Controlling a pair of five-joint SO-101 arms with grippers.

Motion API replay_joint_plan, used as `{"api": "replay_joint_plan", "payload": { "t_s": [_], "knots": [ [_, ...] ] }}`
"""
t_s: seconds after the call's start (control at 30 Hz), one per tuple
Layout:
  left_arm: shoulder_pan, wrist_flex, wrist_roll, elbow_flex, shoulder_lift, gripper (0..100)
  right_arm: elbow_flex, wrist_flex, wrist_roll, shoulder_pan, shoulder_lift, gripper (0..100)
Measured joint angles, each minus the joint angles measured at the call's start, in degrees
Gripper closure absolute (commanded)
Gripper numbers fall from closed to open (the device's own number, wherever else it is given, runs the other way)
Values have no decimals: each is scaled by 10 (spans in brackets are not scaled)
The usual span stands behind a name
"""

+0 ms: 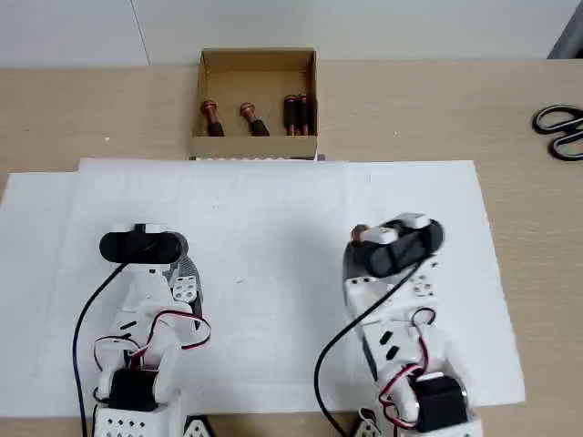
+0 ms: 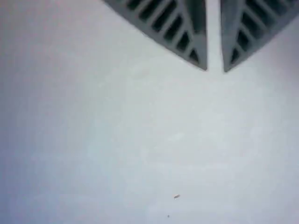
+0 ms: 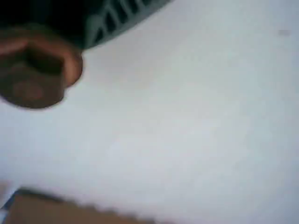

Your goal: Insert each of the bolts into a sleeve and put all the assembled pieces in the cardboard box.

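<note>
Close under the lens at lower left, the left gripper (image 2: 214,65) hangs over a white paper sheet (image 1: 273,209), its fingers almost closed and holding nothing. At lower right, the right gripper (image 1: 369,241) clamps a copper-headed bolt (image 3: 35,77). The cardboard box (image 1: 258,60) at top centre holds assembled pieces (image 1: 253,120). Scissors (image 1: 560,129) lie at the right edge.
</note>
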Motion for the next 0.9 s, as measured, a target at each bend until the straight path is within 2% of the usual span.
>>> {"api": "replay_joint_plan", "payload": {
  "t_s": [0.27, 0.37, 0.53, 0.7, 0.9],
  "knots": [
    [-24, 0, 4, 0, 0, 994, -120, -12, 0, 12, 135, 995],
    [-41, 0, 55, 0, 0, 993, -184, -26, -3, 12, 215, 995],
    [-42, 11, 195, 3, 0, 993, -273, -65, -3, 12, 343, 995],
    [22, 20, 146, 3, 0, 993, -331, -113, -3, 12, 456, 995],
    [35, -6, 24, 3, 0, 993, -401, -145, -4, -1, 577, 995]
  ]
}}
